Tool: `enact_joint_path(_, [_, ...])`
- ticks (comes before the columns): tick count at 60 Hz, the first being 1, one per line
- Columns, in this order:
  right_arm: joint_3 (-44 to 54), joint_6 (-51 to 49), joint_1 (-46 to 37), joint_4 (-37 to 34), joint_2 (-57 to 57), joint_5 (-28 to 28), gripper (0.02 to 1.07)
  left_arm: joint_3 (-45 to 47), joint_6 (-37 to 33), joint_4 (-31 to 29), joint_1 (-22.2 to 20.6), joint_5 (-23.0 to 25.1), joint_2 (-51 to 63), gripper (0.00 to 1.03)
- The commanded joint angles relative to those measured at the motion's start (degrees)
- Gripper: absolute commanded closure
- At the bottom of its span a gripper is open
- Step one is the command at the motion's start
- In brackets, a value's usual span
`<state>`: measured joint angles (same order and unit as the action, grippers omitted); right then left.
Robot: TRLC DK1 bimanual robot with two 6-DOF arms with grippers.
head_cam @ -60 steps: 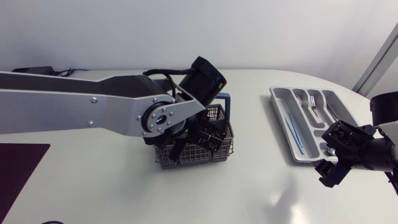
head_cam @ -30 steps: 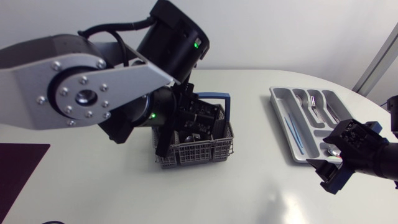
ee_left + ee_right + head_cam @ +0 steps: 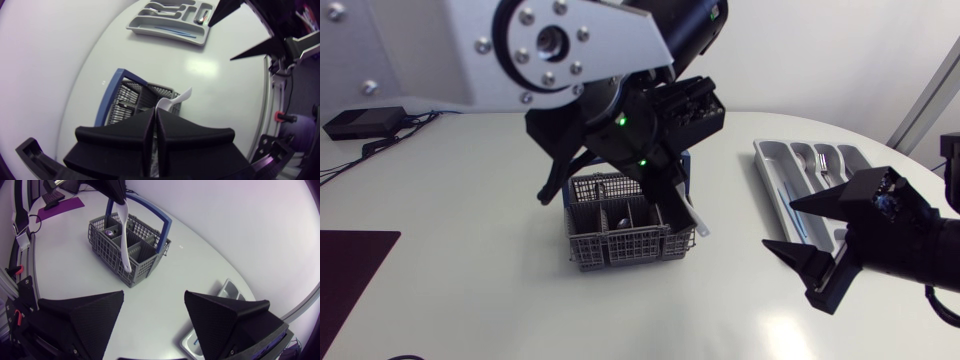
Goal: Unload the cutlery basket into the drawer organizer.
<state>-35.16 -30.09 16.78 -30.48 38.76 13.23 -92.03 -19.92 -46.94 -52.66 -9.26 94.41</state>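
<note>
1. While my left end effector [image 3: 154, 111] is pinched narrow on one end of the white utensil [image 3: 123, 240], just above the cutlery basket [image 3: 625, 250] at the middle of the head view, the long free end hangs slanted down toward the basket's right side. A grip that close to the end could let the utensil swing or slide out on a quick carry (it looks like smooth plastic).
2. I cannot tell whether the lower tip is clear of the basket's rim and blue handle [image 3: 686, 165]. A sideways move begun too low could hook the tip there and drag or tip the basket on the table [image 3: 470, 250].
3. My right end effector [image 3: 780, 225] hangs at the lower right of the head view, fingers spread wide and holding nothing. It sits over the near end of the drawer organizer [image 3: 767, 170], which lies at the right edge. That puts it on the straight path, so carrying across could knock the two arms together. If I hand the utensil over instead, its slant could make those fingers close on air.
4. Some cutlery [image 3: 825, 170] already lies in the organizer's upper compartments. Letting go from too high, or at this slant, could leave the utensil across a divider or in the wrong compartment.
</note>
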Motion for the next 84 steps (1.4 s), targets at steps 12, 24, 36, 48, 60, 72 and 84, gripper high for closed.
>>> enact_joint_path(12, [1.1,5.4,13.2,8.2,2.5,-7.1,0.20,-6.4,15.3,-3.6,3.8,9.3,5.9,1.00])
enact_joint_path(24, [3.0,5.4,21.5,16.9,7.6,-16.0,0.20,-7.4,18.3,-4.0,5.5,13.7,6.6,1.00])
enact_joint_path(36, [4.0,4.0,23.7,24.9,15.3,-18.9,0.40,-7.5,19.1,-4.6,6.0,15.3,6.4,1.00])
enact_joint_path(48, [3.1,2.2,23.8,28.6,19.1,-20.4,0.60,-7.2,19.2,-5.4,6.0,16.0,6.0,1.00])
enact_joint_path(60, [2.7,1.5,23.8,30.1,21.0,-20.7,0.73,-7.2,19.2,-5.9,6.3,17.4,6.0,1.00])
enact_joint_path(72, [1.2,1.3,23.8,29.9,21.9,-20.9,0.93,-7.1,19.1,-6.1,6.2,17.4,6.0,1.00])
enact_joint_path(84, [0.7,1.3,24.4,29.1,22.2,-21.0,0.97,-7.0,19.0,-6.2,6.1,17.4,5.8,1.00])
